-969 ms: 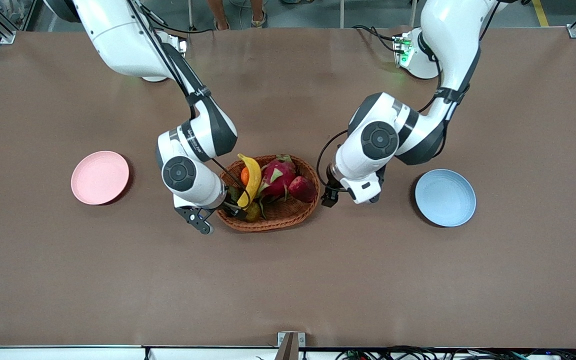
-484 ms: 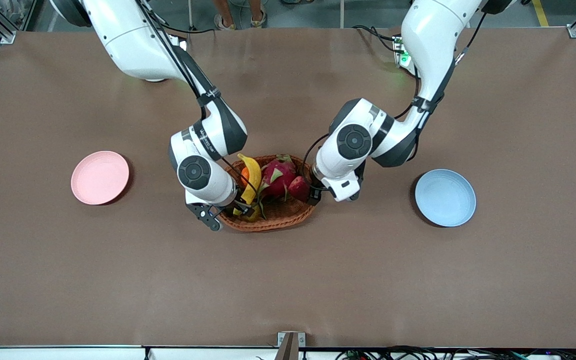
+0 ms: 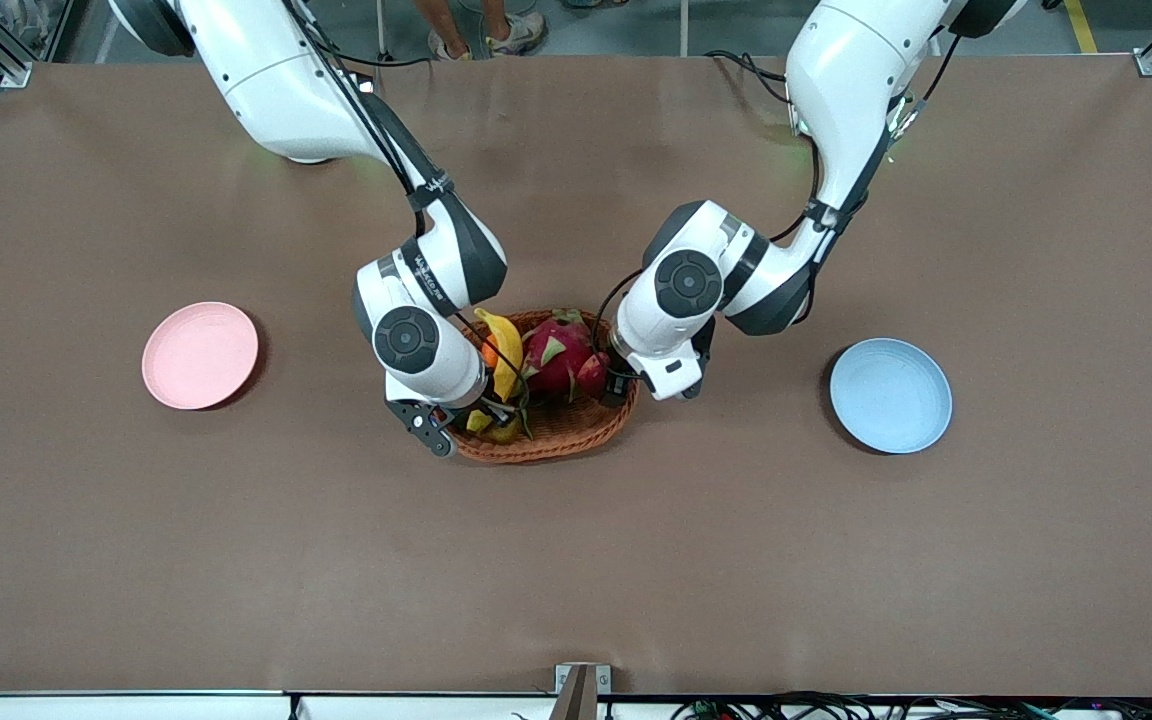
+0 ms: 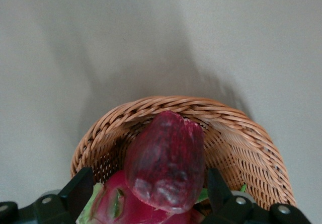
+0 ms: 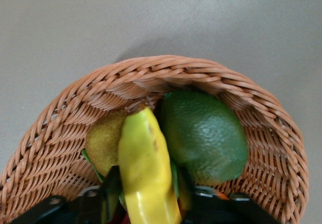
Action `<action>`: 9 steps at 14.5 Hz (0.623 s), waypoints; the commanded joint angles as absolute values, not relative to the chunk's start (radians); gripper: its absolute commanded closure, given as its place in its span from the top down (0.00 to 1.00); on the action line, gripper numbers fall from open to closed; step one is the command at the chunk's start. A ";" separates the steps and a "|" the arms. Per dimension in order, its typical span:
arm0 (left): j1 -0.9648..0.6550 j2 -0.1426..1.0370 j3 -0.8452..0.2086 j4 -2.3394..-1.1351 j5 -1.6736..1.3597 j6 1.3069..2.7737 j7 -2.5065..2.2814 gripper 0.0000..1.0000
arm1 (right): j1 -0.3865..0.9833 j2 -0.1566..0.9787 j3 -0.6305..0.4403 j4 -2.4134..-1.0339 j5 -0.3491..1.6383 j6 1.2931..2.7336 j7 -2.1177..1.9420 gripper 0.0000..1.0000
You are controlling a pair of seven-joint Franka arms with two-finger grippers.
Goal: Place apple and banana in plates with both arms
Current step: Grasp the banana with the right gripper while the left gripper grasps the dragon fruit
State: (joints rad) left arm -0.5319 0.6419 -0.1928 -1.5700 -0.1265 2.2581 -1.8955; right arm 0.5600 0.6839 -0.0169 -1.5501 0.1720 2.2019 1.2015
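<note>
Brown table, a wicker basket (image 3: 546,420) of fruit at its middle, both arms dipped into it.

Nearest the camera, the right gripper (image 5: 146,194) is still closing around the banana (image 5: 146,173), where a second ago it stood wide; the banana is probably soon ready to lift toward the pink plate (image 3: 200,355). The left gripper (image 4: 151,194) has come down from beside the basket and now straddles the apple (image 4: 166,161), fingers (image 4: 75,191) spread and not yet pinching, so its grasp comes next. Both fruits lie in the basket with a dragon fruit (image 3: 551,358). The blue plate (image 3: 890,395) sits toward the left arm's end. Farther off, both arms bend steeply down from their bases.
</note>
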 commanded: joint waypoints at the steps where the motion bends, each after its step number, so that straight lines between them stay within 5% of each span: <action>1: -0.548 0.658 -0.184 -1.552 -0.137 2.279 -1.910 1.00 | 0.552 0.698 -0.025 -1.531 0.179 2.201 1.206 0.02; 9: -0.558 0.678 -0.183 -1.559 -0.129 2.296 -1.910 1.00 | 0.332 0.574 -0.026 -1.451 0.179 1.823 0.802 0.00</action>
